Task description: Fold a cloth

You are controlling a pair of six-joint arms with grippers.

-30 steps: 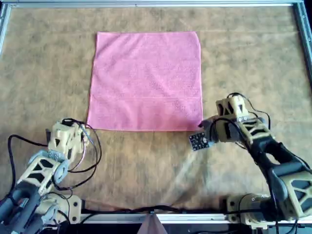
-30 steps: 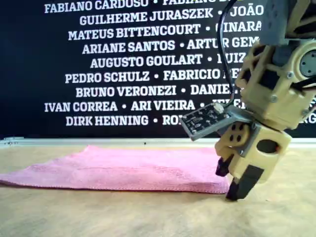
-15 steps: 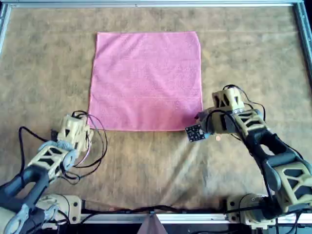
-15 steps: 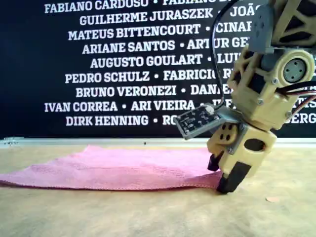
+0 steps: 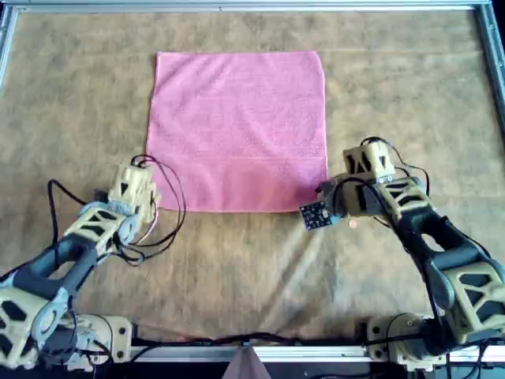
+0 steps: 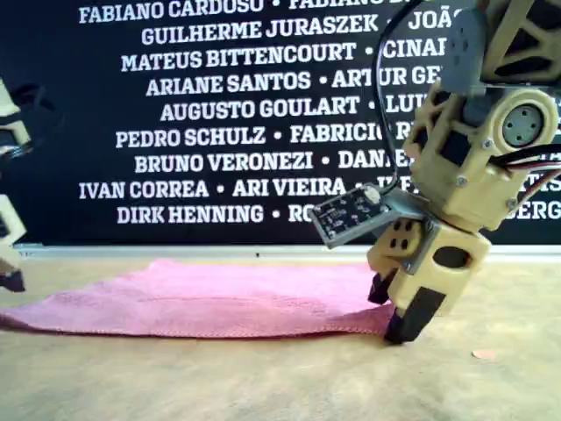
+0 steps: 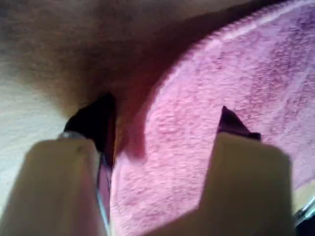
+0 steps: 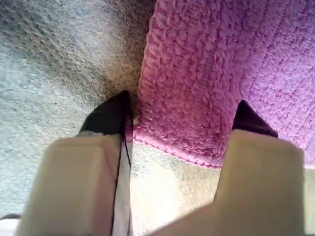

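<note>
- One cloth (image 5: pixel 237 130), pink, is laid flat on the desk (image 5: pixel 237 268), not yet folded.
- Left hand (image 5: pixel 140 188) is spread astride the near corner at overhead view's left; right hand (image 5: pixel 323 197) is spread astride the opposite near corner.
- Advice: both corners pinched deep, lifted evenly, so edges line up w/o dragging.

My left gripper (image 6: pixel 9 254) is cut off at nine o'clock in the exterior view, so its jaws cannot be read there. My left wrist view is blurred; the cloth (image 7: pixel 236 88) there still shows its texture.
</note>
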